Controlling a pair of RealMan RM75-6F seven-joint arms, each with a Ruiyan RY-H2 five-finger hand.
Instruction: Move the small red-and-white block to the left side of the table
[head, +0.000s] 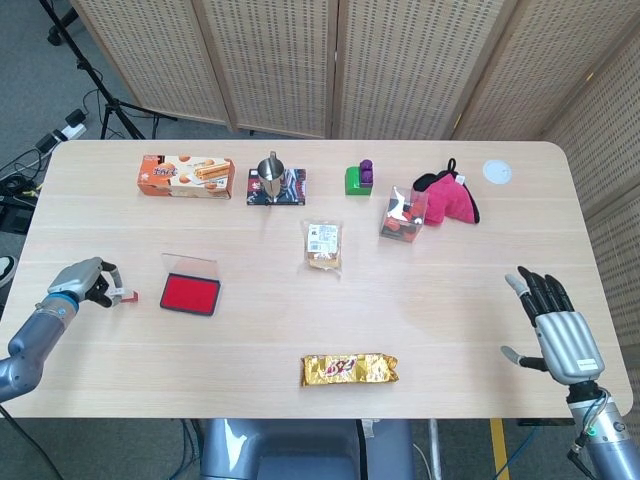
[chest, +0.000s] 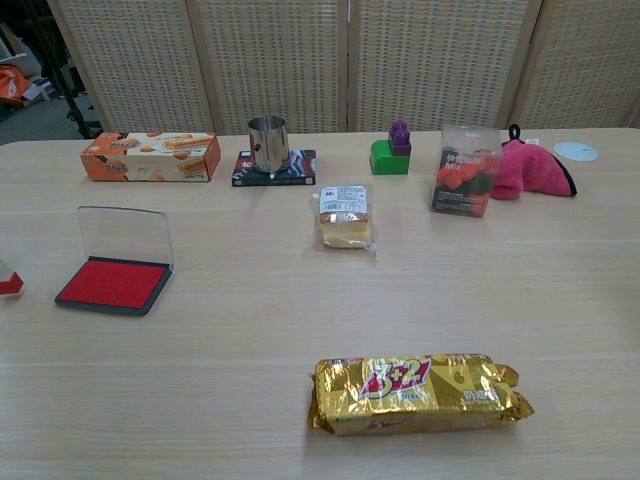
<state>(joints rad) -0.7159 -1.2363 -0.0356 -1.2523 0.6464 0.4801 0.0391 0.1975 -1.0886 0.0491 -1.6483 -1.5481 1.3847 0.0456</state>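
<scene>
While the small red-and-white block (head: 126, 296) is pinched in the fingers (head: 103, 292) of the left hand (head: 82, 281), it is seen low at the far left of the head view, just left of the open red ink pad (head: 190, 291) and close over the worktop (head: 450, 290); whether it is touching the surface cannot be told. In the chest view only a corner of the block (chest: 8, 284) is caught at the left edge. The right hand (head: 558, 328) is seen at the lower right of the head view, nothing held, fingers spread. Across the upper part, an orange biscuit box (head: 186, 175), a metal cup (head: 271, 167), a green-and-purple toy (head: 359, 177) and a pink cloth (head: 448, 197) are lined up. A gold snack bar (head: 349, 369) is seen bottom centre.
</scene>
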